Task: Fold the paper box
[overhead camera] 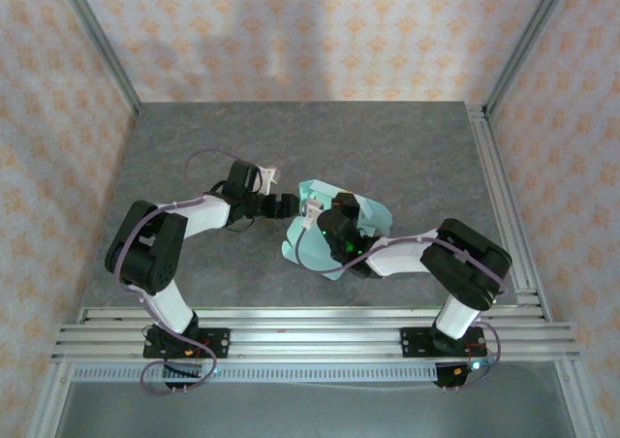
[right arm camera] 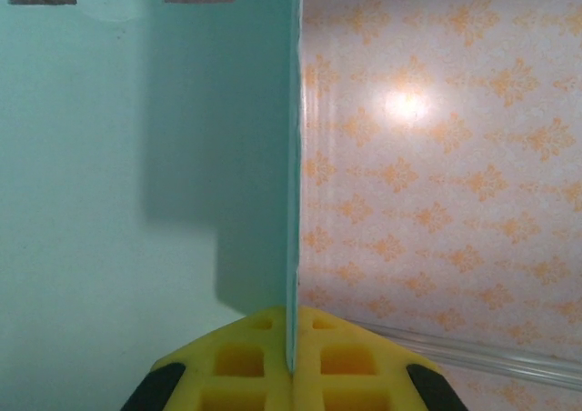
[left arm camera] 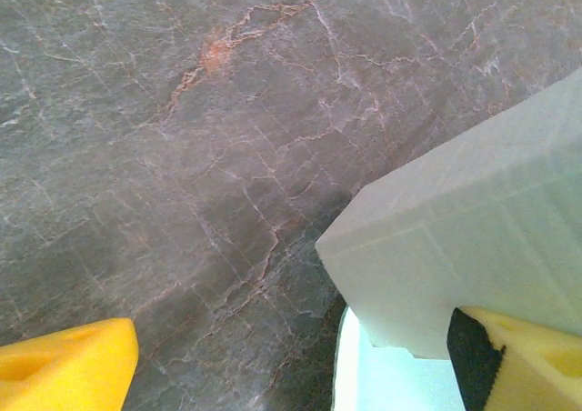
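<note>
A lab test booth: aluminium rails (overhead camera: 320, 333), patterned wall panels (overhead camera: 291, 31), grey stone-look tabletop (overhead camera: 387, 147).

Yellow-padded right claw (right arm camera: 291, 356) clamped on thin upright panel edge of paper box (right arm camera: 136, 202); patterned wall (right arm camera: 436, 202) beyond.

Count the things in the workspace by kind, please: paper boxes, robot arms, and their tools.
paper box: 1
robot arms: 2, the left arm and the right arm
tools: 2, the left tool open, the right tool shut on the paper box
Total: 5
</note>
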Robot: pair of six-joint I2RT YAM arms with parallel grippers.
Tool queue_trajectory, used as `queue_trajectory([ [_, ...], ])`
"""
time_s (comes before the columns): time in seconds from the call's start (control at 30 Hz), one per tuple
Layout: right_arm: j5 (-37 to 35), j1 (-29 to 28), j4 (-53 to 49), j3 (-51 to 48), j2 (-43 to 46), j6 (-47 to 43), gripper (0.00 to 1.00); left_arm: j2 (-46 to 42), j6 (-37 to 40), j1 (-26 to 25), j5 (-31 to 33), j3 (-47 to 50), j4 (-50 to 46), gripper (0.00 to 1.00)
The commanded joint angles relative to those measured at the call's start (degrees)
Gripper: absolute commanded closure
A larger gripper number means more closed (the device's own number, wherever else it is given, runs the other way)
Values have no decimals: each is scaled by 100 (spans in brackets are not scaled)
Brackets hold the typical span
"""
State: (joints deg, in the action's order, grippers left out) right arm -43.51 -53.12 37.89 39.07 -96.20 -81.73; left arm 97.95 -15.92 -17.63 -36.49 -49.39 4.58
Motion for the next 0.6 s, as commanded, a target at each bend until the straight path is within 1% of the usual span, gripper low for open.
queue_trajectory([
  [0.0,54,-53,146,-49,-130,-161,100,-219,194,-39,-156,51,114,12],
  [0.27,64,-53,507,-118,-344,-402,100,-125,177,-47,-235,34,150,16],
  [0.57,147,-58,475,-128,-377,-414,100,-28,290,-98,-393,-44,175,25],
])
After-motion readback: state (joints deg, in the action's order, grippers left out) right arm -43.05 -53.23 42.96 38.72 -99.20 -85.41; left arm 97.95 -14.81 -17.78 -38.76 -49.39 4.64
